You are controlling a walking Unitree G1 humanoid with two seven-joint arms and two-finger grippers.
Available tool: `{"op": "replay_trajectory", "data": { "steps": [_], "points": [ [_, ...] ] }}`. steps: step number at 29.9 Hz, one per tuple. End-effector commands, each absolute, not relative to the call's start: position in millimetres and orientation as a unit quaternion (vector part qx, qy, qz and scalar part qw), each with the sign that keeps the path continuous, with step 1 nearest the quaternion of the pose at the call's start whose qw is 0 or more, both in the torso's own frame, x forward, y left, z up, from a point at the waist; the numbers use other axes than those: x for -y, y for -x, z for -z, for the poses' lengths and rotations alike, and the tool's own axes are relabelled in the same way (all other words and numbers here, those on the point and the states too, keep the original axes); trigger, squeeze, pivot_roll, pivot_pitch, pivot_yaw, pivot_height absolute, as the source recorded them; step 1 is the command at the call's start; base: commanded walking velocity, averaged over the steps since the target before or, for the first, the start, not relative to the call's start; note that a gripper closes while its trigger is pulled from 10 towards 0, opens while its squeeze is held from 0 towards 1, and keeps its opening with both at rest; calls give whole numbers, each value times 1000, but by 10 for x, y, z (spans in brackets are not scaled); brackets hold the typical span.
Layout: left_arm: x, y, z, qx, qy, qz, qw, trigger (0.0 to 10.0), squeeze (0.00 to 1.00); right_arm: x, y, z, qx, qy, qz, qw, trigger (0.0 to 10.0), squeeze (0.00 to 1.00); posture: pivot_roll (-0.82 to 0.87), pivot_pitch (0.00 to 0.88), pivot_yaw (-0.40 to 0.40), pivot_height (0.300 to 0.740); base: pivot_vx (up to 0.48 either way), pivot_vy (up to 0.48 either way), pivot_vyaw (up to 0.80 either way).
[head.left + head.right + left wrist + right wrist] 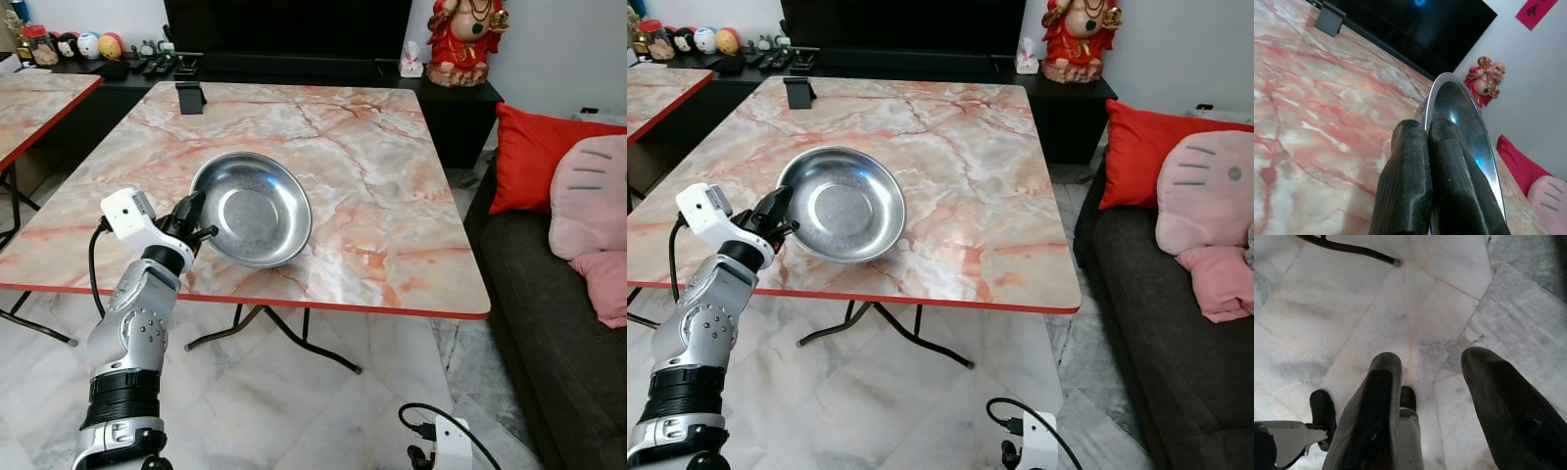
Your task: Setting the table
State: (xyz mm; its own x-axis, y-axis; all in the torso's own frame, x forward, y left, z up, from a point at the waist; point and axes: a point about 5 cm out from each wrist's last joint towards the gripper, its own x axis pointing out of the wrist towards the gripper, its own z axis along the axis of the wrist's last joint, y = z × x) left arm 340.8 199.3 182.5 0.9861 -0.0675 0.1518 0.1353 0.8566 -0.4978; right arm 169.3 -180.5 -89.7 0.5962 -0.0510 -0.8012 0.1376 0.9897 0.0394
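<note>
A marble-patterned table (pixel 392 196) with a red edge fills the middle of the room, a dark sofa (pixel 549 323) with a red cushion (pixel 534 157) beside it. Above the table, near its front edge, hangs a steel bowl (pixel 253 209), tilted up on its left side. The left gripper (pixel 195 221) pinches the bowl's left rim, its 2 fingers (pixel 1405 186) closed on the metal. The right gripper (pixel 1440 396) hangs low over the floor tiles (pixel 1352 308), fingers spread and holding nothing

Pale marble floor (pixel 294 411), dark sofa (pixel 568 333) with red cushion (pixel 534 157), black TV cabinet (pixel 294 69), white wall (pixel 558 49)
</note>
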Motion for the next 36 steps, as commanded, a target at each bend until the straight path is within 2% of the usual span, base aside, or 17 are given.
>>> {"op": "replay_trajectory", "data": {
  "steps": [1,16,28,36],
  "points": [
    [-2000,-3418,-1873,76,262,49,961,10000,0,1825,-1685,898,-447,-44,51,892,10000,0,64,0,-27,740,262,0,0],
    [-2007,-3417,-1914,83,263,52,960,10000,0,1821,-1665,909,-451,-46,53,890,10000,0,65,0,-30,740,277,0,0],
    [-1999,-3415,-1946,87,269,58,958,10000,0,1813,-1676,905,-451,-46,51,890,10000,0,67,0,-31,740,0,0,0],
    [-2099,-3393,-1816,55,331,54,940,10000,0,1794,-1674,908,-451,-46,49,890,10000,0,67,0,-28,740,0,0,0]
  ]
}}
